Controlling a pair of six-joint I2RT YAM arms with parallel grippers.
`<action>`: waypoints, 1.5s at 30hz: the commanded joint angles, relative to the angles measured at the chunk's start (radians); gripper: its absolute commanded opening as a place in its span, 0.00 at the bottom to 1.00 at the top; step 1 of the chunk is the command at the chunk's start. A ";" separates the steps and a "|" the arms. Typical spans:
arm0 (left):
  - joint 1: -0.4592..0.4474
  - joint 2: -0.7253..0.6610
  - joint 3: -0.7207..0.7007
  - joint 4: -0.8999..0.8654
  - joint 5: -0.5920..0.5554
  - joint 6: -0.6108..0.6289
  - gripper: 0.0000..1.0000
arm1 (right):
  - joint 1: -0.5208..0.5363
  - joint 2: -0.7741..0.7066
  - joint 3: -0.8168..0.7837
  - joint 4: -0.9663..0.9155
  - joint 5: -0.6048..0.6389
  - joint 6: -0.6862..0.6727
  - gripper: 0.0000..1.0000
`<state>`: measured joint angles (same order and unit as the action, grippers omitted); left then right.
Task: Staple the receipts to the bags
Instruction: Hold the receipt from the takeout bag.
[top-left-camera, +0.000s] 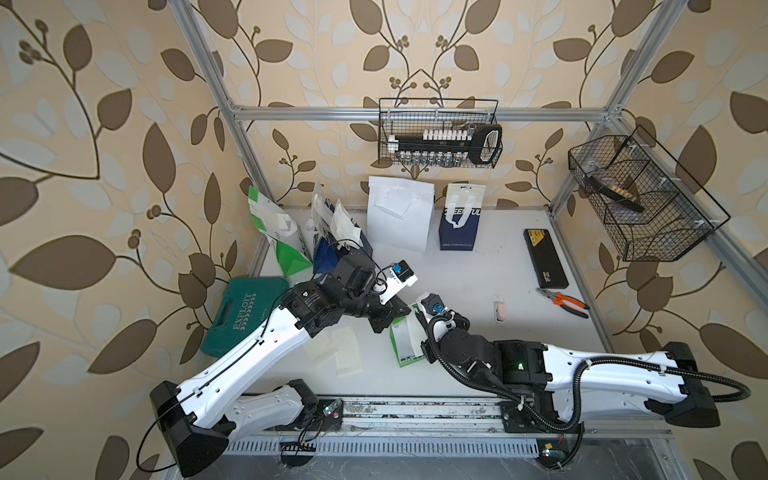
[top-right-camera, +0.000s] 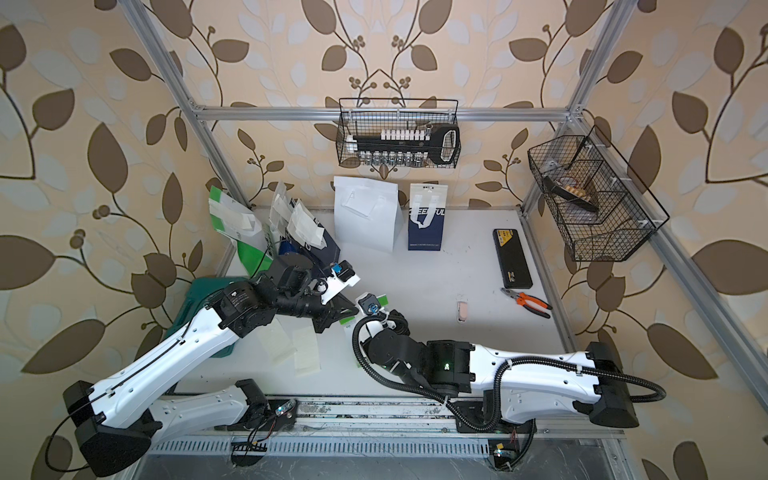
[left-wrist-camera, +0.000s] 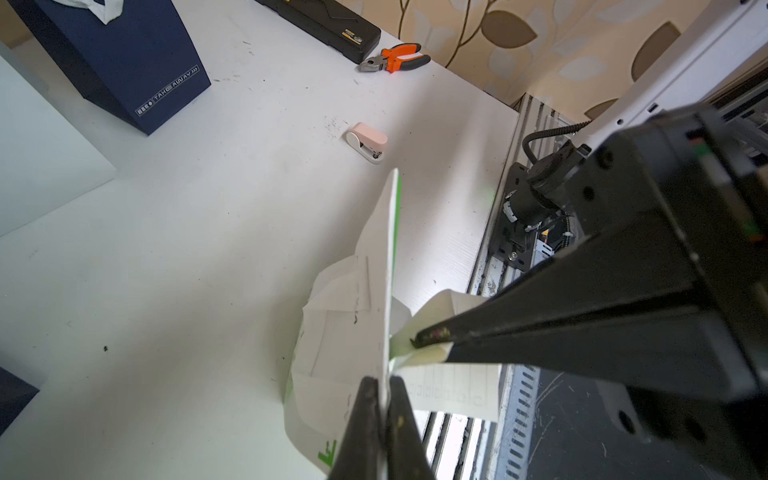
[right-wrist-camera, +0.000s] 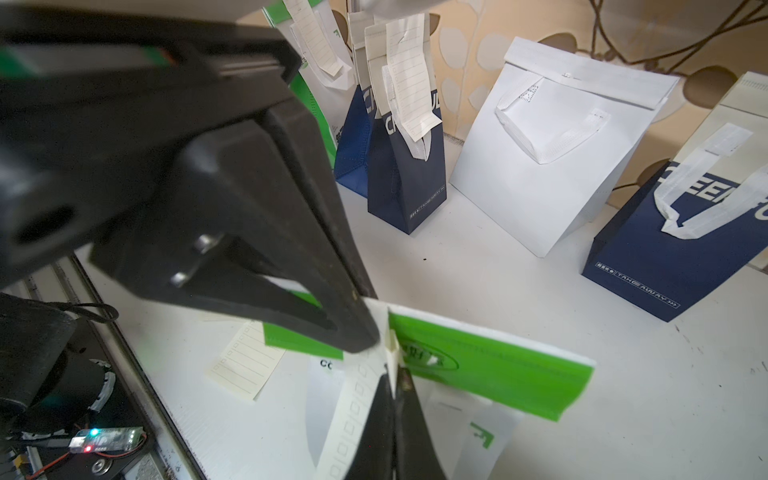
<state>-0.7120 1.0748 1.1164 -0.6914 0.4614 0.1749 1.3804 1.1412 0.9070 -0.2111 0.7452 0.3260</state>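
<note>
- The left gripper (left-wrist-camera: 384, 386) is clamped tight on the top edge of a white-and-green bag (right-wrist-camera: 490, 370), with the white paper squeezed between its two black fingers.
- The right gripper (right-wrist-camera: 392, 386) is pinched closed on a cream receipt (left-wrist-camera: 453, 388) folded over that same top edge, and the printed slip hangs down the bag's side.
- The tips of the two grippers sit just beside each other on the edge and reach it from opposite sides.
- Two loose receipts (top-left-camera: 347, 349) lie flat on the table (top-left-camera: 457, 282), close under the left gripper on the side toward its arm base.
- A pink-and-white stapler (top-left-camera: 500, 311) lies on the table well apart from the right gripper, off to its right.
- Beyond the left gripper, by the back wall, stands a group of bags (right-wrist-camera: 405, 178) with receipts hanging from their tops.
- Beyond the right gripper, a plain white bag (top-left-camera: 399, 224) and a navy bag (top-left-camera: 457, 232) stand side by side against the wall.
</note>
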 joint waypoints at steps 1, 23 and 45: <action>0.006 -0.002 0.000 0.001 -0.013 0.012 0.00 | -0.005 -0.012 -0.006 -0.019 0.021 0.007 0.26; -0.001 -0.007 0.037 -0.026 0.118 0.039 0.00 | -0.233 -0.117 -0.013 -0.074 -0.193 0.073 0.91; -0.004 -0.017 0.032 0.026 -0.120 -0.082 0.00 | -0.779 -0.143 -0.076 -0.356 -0.406 0.390 0.86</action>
<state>-0.7082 1.0698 1.1172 -0.6807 0.4500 0.1497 0.7040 1.0084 0.8677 -0.4370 0.4446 0.6415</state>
